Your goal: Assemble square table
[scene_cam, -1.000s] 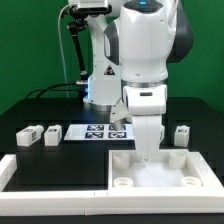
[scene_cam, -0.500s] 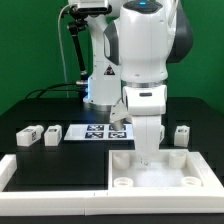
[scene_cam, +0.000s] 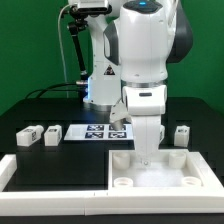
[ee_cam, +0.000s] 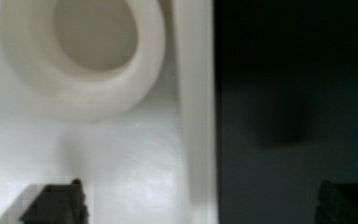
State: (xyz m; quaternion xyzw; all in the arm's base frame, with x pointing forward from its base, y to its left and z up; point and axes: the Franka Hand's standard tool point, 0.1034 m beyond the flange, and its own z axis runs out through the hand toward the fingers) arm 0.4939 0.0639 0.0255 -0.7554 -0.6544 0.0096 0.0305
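Note:
The square table top, a white tray with a raised rim and corner holes, lies at the front of the exterior view's right. My gripper hangs straight down over its back left part. In the wrist view the gripper is open, its dark fingertips straddling the top's rim without touching it. A round corner hole shows just beyond. Two tagged legs lie on the black table at the exterior view's left and one leg at its right. Another leg is partly hidden behind the arm.
The marker board lies flat behind the table top. A long low white border rail runs along the front and up the exterior view's left. The robot's base and a cable stand at the back.
The jaws have spread wide beside the top's rim. The arm, the table top and the legs stay where they were.

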